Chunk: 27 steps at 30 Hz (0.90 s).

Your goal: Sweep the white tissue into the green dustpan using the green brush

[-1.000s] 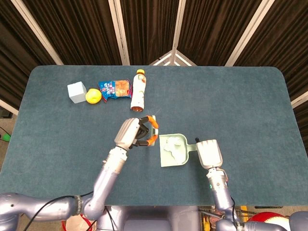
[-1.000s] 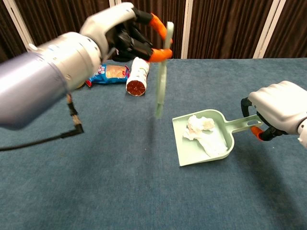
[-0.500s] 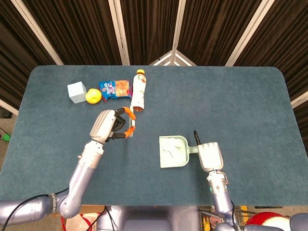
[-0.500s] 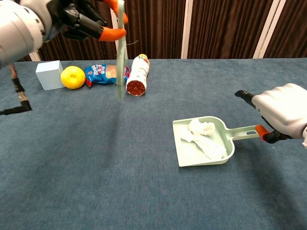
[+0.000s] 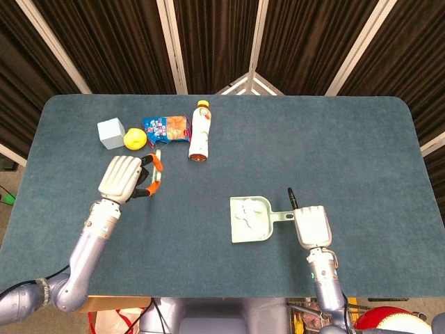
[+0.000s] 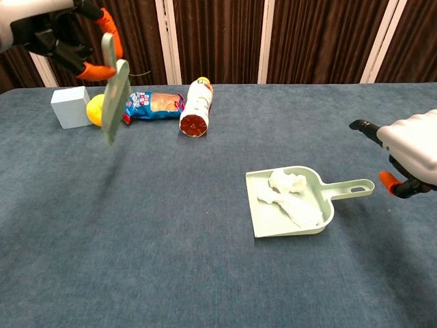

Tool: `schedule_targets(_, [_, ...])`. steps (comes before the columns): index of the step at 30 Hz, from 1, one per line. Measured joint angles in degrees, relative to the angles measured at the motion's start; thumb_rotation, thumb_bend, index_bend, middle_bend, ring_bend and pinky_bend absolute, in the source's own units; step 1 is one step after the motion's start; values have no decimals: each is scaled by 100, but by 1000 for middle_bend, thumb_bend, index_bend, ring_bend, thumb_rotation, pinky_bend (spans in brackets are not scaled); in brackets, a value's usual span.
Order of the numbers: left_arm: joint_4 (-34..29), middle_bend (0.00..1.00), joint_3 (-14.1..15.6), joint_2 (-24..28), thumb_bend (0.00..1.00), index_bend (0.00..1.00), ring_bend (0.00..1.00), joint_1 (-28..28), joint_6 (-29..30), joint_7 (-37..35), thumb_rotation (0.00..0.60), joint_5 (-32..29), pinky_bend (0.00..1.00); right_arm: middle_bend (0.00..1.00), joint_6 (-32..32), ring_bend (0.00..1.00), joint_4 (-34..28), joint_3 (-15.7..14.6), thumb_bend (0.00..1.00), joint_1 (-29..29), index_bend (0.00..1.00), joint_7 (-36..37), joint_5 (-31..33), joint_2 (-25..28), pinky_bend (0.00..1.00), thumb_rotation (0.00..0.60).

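The green dustpan [image 5: 262, 228] lies flat near the table's middle front, its handle [image 6: 351, 186] pointing to the right. The crumpled white tissue [image 6: 287, 196] rests inside it, and shows as the tissue [image 5: 244, 213] from above. My left hand [image 5: 124, 178] is far left of the pan and grips the green brush [image 6: 114, 94], which hangs blade-down above the table; the brush [image 5: 157, 171] sticks out past the orange fingertips. My right hand [image 6: 414, 154] hovers just right of the handle, fingers apart, touching nothing.
Along the back left stand a pale blue cube [image 5: 110, 132], a yellow lemon [image 5: 135, 139], a blue snack bag [image 5: 165, 129] and a lying bottle [image 5: 199, 131]. The brush hangs just in front of the lemon [image 6: 95, 109].
My left hand carried the brush leftward, away from the dustpan, to the lemon's side. My right hand let go of the dustpan handle and drew back to the right.
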Motion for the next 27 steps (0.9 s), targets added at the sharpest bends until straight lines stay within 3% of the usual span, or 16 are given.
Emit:
schedule_targets(12, [-37,1000,586,1016,484,782,1000,188,13,1103,600,-415,1000,846,47,839,-256,-27,515,-66,0,110,-77,181,860,600])
schedule_targets(16, [58,1000,735,1066,484,777,1000,208,-17,1356,600,-646,1000,846,38,839,-246,-49,515,-85,0,141,-80,176,860,600])
schedule_targets(18, [83,984,774,1034,456,719,982,180,-41,1475,600,-765,1000,846,34,839,-232,-43,515,-85,0,139,-75,172,860,600])
schedule_targets(19, [90,949,790,1007,424,662,962,160,-48,1543,600,-814,1000,846,31,839,-226,-41,515,-84,0,141,-72,171,860,600])
schedule_targets(20, [94,853,806,969,351,536,921,137,-55,1612,600,-861,1000,846,30,839,-217,-35,515,-84,0,143,-71,171,860,600])
schedule_targets(22, [91,603,849,843,200,266,819,74,-69,1776,600,-964,963,846,26,839,-206,-22,515,-83,0,158,-65,176,860,600])
schedule_targets(24, [81,338,908,714,70,46,659,2,-80,1966,600,-1037,845,846,22,839,-186,-21,516,-82,0,177,-86,181,860,600])
schedule_targets(27, [49,109,985,467,5,0,449,-86,-62,2157,600,-1040,653,846,21,838,-166,-26,515,-86,0,202,-115,198,860,600])
